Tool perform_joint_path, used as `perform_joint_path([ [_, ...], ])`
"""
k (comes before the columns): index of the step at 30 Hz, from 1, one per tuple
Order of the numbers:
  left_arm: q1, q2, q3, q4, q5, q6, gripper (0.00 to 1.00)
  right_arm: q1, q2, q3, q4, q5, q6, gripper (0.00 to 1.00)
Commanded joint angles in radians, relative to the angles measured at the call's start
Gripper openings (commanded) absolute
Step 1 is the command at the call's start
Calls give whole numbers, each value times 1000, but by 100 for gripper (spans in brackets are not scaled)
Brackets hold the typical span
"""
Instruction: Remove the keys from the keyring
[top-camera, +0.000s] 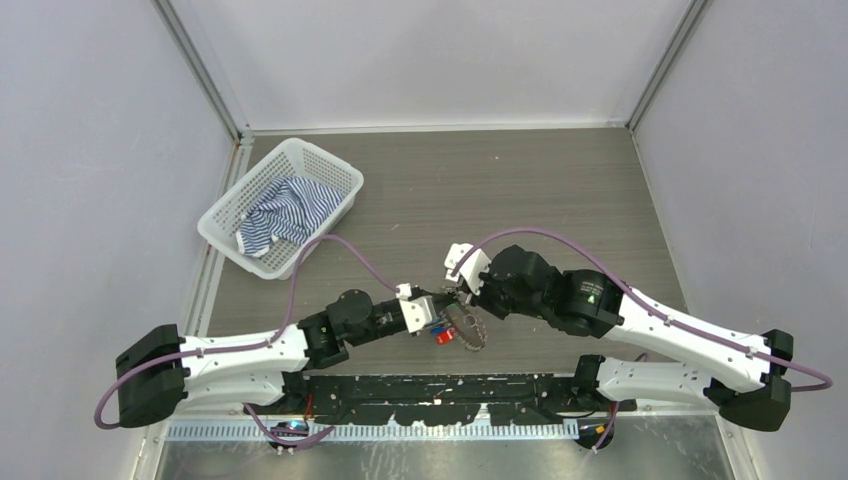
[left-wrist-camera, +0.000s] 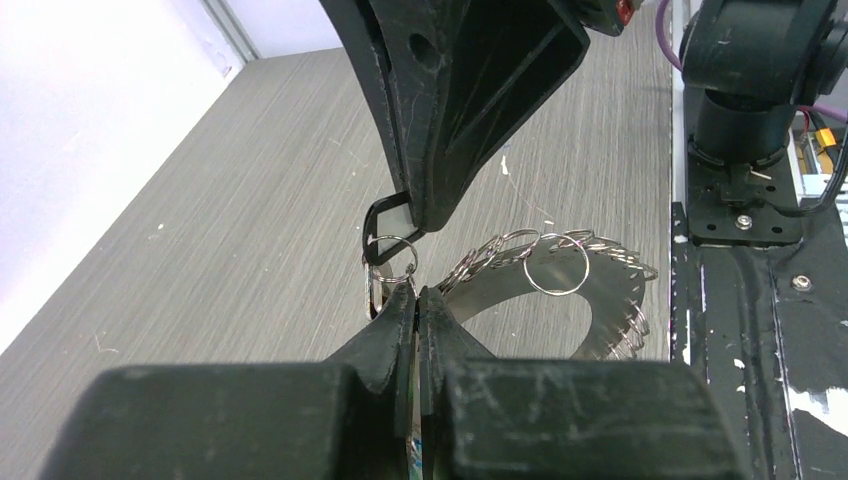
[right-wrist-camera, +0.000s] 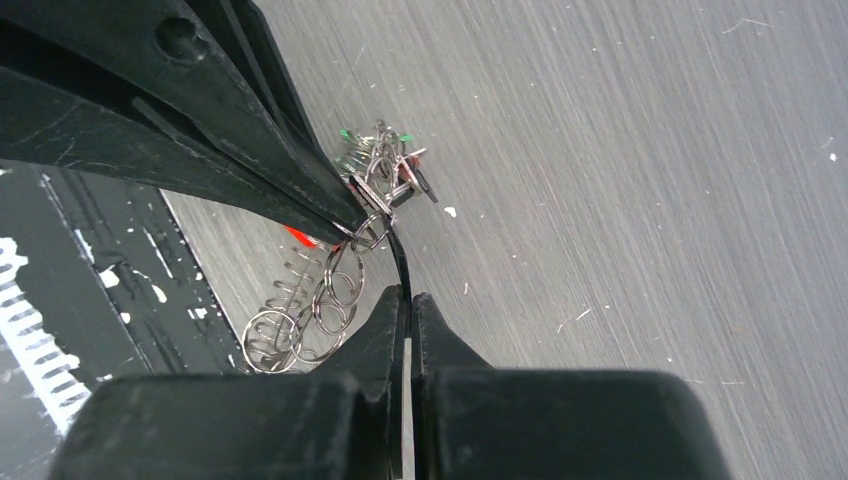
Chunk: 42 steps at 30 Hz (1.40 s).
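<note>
Left claw (left-wrist-camera: 416, 296) pinches the keyring (left-wrist-camera: 605, 300); right claw (right-wrist-camera: 408, 297), pressed together, grips a black tag (left-wrist-camera: 385, 215) above the bench (top-camera: 520, 190).

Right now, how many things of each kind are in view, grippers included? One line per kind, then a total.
White mesh basket: 1
Striped cloth: 1
Keyring: 1
Bunch of keys: 1, single keys too tangled to count
Grippers: 2, left gripper and right gripper
Total: 6
</note>
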Motion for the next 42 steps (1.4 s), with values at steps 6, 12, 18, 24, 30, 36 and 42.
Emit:
perform_joint_path([
  [6,-33,-28,14,-54,21,47,0,-13,-42,56,91,-117,12,1],
  [12,-34,-42,-1,-15,9,27,0,-12,-33,61,44,-122,11,1],
  [18,-33,-45,-10,3,3,12,0,-13,-1,76,-22,-73,2,1],
  [24,-33,-56,-25,27,1,-2,0,-12,16,62,-18,-65,-2,1],
  [30,-32,-74,-33,20,2,-15,0,-9,20,55,-12,-93,0,1],
  [36,-33,-71,-45,41,-4,-29,0,38,45,74,-37,-76,0,1],
  [42,-33,-70,-44,41,18,-22,0,55,51,77,-31,-27,-8,1],
])
